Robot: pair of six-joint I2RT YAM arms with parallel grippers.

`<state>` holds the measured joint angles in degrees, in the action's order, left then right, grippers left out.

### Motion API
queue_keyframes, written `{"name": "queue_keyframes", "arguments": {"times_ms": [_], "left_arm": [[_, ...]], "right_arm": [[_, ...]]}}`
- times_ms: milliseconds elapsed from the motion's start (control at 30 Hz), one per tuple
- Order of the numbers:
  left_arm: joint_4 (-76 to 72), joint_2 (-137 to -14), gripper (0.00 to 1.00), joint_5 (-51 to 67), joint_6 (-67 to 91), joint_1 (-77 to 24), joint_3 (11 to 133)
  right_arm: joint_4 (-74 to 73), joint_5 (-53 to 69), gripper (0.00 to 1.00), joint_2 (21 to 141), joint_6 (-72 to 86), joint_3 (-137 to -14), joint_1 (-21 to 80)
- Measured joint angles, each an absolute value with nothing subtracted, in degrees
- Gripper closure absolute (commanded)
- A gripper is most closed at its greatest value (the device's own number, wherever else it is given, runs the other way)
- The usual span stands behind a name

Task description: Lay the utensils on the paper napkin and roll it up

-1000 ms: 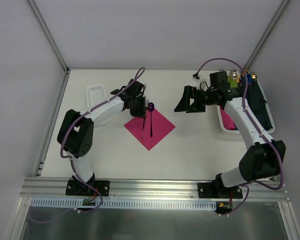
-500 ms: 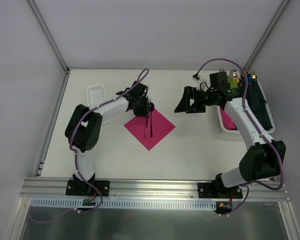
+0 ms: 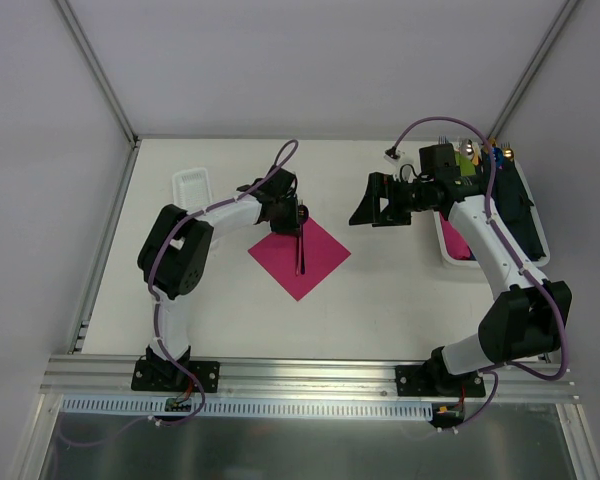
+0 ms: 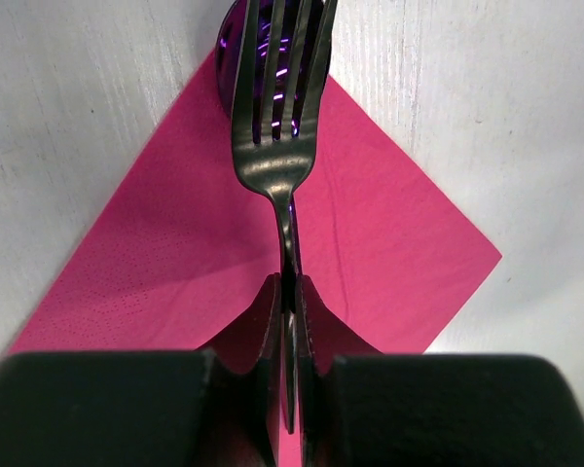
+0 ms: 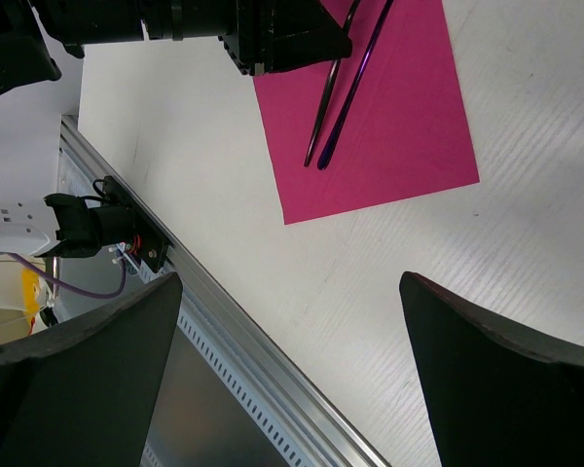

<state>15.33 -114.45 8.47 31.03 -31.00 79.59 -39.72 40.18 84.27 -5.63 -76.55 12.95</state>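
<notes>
The magenta paper napkin (image 3: 315, 262) lies as a diamond at the table's middle, also in the left wrist view (image 4: 165, 263) and the right wrist view (image 5: 399, 117). My left gripper (image 3: 292, 214) is shut on the dark fork's handle (image 4: 288, 233). The fork (image 5: 323, 112) runs along the napkin, its tines over the bowl of the purple spoon (image 4: 236, 44). The spoon's handle (image 5: 355, 92) lies on the napkin right beside the fork. My right gripper (image 3: 372, 202) hangs open and empty, right of the napkin and above the table.
A white tray (image 3: 446, 248) at the right holds rolled green, blue and navy bundles and spare pink napkins. A small white tray (image 3: 192, 186) sits at the left. The metal rail (image 5: 234, 331) runs along the table's near edge.
My left gripper has carried the fork to the right across the napkin until it sits beside the spoon. The left elbow swung forward. The right arm has not moved.
</notes>
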Motion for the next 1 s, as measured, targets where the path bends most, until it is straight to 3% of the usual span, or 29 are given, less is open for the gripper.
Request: {"name": "queue_keyframes", "arguments": {"times_ms": [700, 900, 1000], "left_arm": [[14.06, -117.03, 0.99, 9.56, 32.73, -30.63, 80.44], [13.98, -117.54, 0.92, 10.02, 33.36, -30.26, 80.49], [13.98, -117.54, 0.83, 10.02, 33.56, -30.26, 80.51]], "right_arm": [[-39.72, 40.16, 0.01, 84.82, -5.65, -76.55, 12.93], [-39.72, 40.18, 0.01, 85.06, -5.65, -76.55, 12.93], [-39.72, 40.23, 0.01, 85.06, -5.65, -76.55, 12.93]]}}
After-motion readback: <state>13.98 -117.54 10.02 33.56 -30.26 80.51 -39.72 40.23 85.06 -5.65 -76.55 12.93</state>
